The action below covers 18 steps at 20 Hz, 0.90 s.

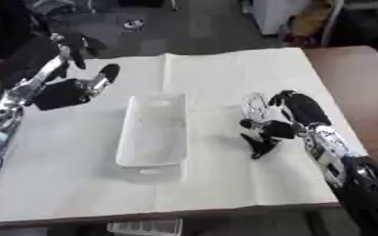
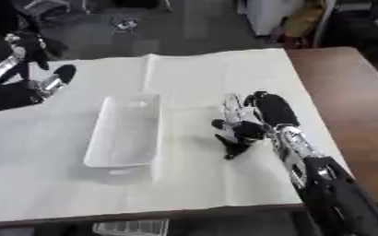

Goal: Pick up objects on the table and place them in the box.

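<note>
Landmark: the white box point(image 1: 152, 133).

Nearest, at the table's near edge just in front of the box: part of a clear ribbed container point(image 1: 148, 227) shows below the white cloth point(image 1: 79, 184). Contents cannot be made out.

Box: a shallow white rectangular tray sitting on the cloth, long axis running near-to-far, far end tilted slightly to the right. It looks empty; the inside is pale and blurred, so small items could not be told apart.

Right of the box, about level with its middle: the right hand point(image 1: 266, 131), forearm coming in from the lower right. Fingers curled and pointing left, roughly level with the cloth, tips at or just above it. Just beyond the hand, touching its far side and between it and the box's far right corner, is a small clear, glassy-looking object point(image 2: 233, 109). It appears upright, long axis roughly vertical; shape unclear. Whether the fingers actually grip it cannot be told.

Left of the box, level with its far end and beyond: the left hand point(image 1: 81, 87), raised above the cloth, well apart from the box. Fingers look loosely spread, holding nothing visible.

Right of the cloth: bare brown table point(image 1: 357, 78).
</note>
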Tool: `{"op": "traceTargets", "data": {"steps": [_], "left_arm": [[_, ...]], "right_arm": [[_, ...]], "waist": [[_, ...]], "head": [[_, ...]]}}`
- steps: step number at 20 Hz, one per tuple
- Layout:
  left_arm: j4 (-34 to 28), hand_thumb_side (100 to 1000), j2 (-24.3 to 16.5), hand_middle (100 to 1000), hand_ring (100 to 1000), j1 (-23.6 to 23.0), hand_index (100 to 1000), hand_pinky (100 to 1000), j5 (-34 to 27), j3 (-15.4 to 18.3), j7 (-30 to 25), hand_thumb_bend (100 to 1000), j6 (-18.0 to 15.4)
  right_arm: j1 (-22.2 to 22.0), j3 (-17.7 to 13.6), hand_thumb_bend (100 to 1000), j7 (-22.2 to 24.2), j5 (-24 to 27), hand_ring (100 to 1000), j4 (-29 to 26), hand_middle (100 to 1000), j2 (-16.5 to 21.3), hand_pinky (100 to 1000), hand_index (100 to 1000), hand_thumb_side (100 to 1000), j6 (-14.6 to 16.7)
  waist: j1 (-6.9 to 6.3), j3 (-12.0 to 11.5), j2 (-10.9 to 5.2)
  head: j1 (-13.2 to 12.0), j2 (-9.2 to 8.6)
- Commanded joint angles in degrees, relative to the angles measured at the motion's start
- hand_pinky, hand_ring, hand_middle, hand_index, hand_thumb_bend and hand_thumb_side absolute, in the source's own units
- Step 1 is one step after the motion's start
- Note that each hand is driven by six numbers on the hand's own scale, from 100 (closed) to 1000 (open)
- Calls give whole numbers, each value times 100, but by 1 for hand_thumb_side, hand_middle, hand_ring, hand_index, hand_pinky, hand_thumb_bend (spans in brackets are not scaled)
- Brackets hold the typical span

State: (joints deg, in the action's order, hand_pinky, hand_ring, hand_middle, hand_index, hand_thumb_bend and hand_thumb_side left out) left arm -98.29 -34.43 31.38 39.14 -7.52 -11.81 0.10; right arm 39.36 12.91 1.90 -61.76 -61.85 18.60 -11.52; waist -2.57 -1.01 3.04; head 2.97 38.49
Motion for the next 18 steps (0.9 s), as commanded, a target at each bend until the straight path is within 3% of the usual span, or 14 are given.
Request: {"op": "traceTargets", "data": {"steps": [1,18], "left_arm": [[-29,1000,-168,664,560,57,826,327,-38,49,-3,236,-19],[-36,1000,-167,665,560,90,826,326,-41,52,-4,237,-32]], "right_arm": [[79,-74,882,-45,-82,728,29,664,-3,838,753,1000,5],[160,-80,861,-70,-67,722,213,662,-92,833,750,1000,100]], "waist": [[2,-16,-81],[8,-54,-46]], "head": [[-64,-23],[-79,-52]]}}
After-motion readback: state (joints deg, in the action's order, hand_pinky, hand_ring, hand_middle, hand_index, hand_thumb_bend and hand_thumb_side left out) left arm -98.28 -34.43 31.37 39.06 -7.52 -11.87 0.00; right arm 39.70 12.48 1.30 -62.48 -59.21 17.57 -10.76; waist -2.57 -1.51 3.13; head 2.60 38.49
